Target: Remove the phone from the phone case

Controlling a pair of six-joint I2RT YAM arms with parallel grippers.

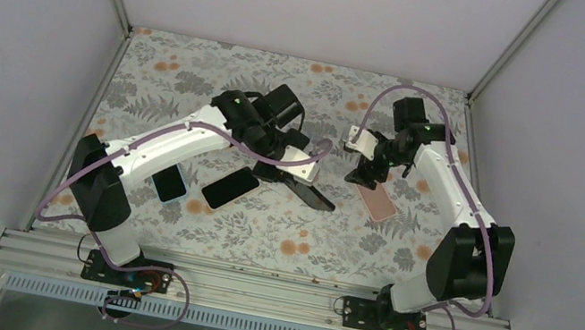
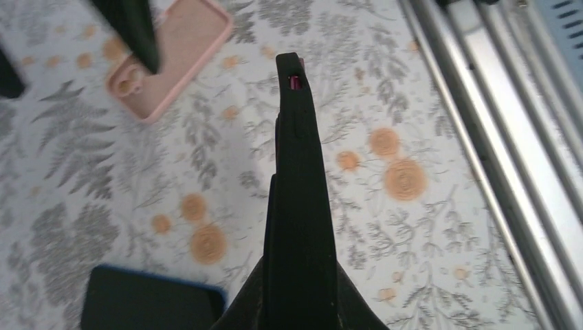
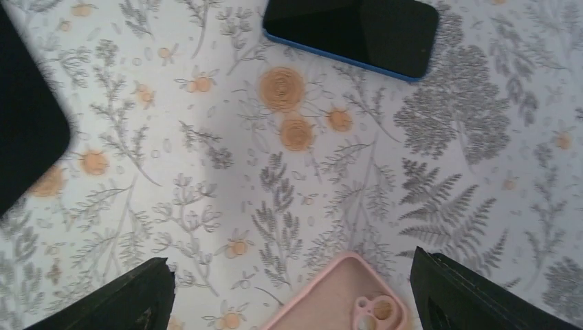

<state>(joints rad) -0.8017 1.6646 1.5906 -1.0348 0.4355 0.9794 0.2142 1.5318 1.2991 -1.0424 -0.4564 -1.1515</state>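
A black phone (image 1: 315,194) is held off the table, edge-on, with my left gripper (image 1: 288,171) shut on its near end. In the left wrist view the phone (image 2: 297,192) runs up the middle from the gripper (image 2: 299,306). The pink phone case (image 1: 376,204) lies empty and face up on the floral cloth, right of the phone. My right gripper (image 1: 363,170) hangs open high above the case's far end. The right wrist view shows the case (image 3: 340,299) with its camera cut-out between the spread fingers (image 3: 120,299), the gripper (image 3: 292,295) touching nothing.
A dark phone in a blue case (image 1: 230,188) and another dark phone (image 1: 170,183) lie on the cloth near the left arm. The blue-cased one also shows in the wrist views (image 2: 148,302) (image 3: 354,31). The metal rail (image 1: 249,289) runs along the near edge.
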